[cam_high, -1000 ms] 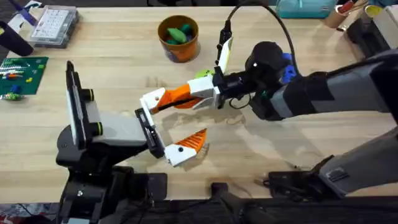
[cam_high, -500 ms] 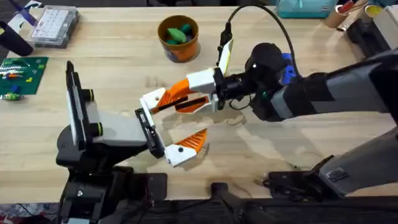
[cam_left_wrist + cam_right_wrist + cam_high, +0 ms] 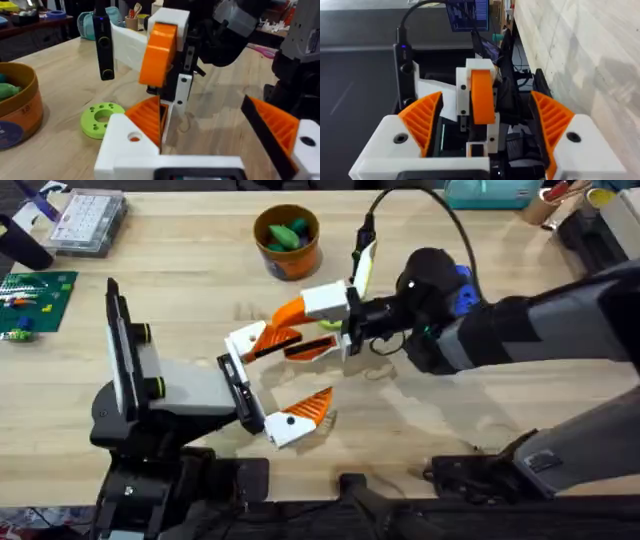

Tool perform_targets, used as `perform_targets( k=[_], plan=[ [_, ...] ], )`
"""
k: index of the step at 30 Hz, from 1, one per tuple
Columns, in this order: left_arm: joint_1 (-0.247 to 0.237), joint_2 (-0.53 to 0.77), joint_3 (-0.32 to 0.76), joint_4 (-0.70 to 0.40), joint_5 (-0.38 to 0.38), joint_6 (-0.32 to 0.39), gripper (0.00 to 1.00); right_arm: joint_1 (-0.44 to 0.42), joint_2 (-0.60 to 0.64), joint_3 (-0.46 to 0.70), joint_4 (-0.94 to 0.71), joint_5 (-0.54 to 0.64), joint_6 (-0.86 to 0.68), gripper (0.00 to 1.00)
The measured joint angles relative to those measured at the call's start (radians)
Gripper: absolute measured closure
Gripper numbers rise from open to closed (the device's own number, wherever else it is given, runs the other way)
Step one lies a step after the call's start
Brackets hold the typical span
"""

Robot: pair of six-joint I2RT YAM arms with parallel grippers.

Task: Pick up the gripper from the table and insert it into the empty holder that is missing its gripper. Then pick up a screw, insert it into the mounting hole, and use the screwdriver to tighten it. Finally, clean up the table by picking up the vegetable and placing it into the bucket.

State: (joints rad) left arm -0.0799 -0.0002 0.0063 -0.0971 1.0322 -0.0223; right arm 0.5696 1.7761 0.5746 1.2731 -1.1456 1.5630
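Where the gripper (image 3: 147, 116) sits: against the white holder (image 3: 125, 147) on my left pincer (image 3: 200, 107), whose fingers are spread.
Right pincer (image 3: 485, 100): fingers wide apart, apparently gripping nothing.
Handling: light, stiff plastic; pinch its flat sides.

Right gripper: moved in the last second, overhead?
No. The right gripper has stayed in place; only its fingers have opened.

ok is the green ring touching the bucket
Apart. The left wrist view shows the green ring lying flat on the table, with a strip of bare wood between it and the bucket.
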Motion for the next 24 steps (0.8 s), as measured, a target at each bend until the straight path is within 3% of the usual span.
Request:
perform_targets(
  k=[4, 7, 13, 17, 20, 24],
  plan=[
    [0.0, 0.0, 0.0, 0.0, 0.0, 0.0, 0.013, -0.053, -0.069, -0.002, -0.068, 0.0, -0.024, 0.007],
    [0.0, 0.0, 0.0, 0.0, 0.0, 0.001, 0.014, -0.111, -0.158, 0.001, -0.249, 0.001, -0.099, 0.006],
    [0.0, 0.0, 0.0, 0.0, 0.002, 0.007, 0.014, -0.233, -0.317, 0.045, -0.871, 0.009, -0.407, 0.006],
    [0.0, 0.0, 0.0, 0.0, 0.003, 0.007, 0.014, -0.305, -0.386, 0.142, -1.298, 0.042, -0.669, 0.006],
    [0.0, 0.0, 0.0, 0.0, 0.003, 0.007, 0.014, -0.335, -0.414, 0.253, -1.622, 0.122, -0.879, 0.006],
    [0.0, 0.0, 0.0, 0.0, 0.003, 0.007, 0.014, -0.328, -0.413, 0.41, -1.934, 0.286, -1.114, 0.006]
  ],
)
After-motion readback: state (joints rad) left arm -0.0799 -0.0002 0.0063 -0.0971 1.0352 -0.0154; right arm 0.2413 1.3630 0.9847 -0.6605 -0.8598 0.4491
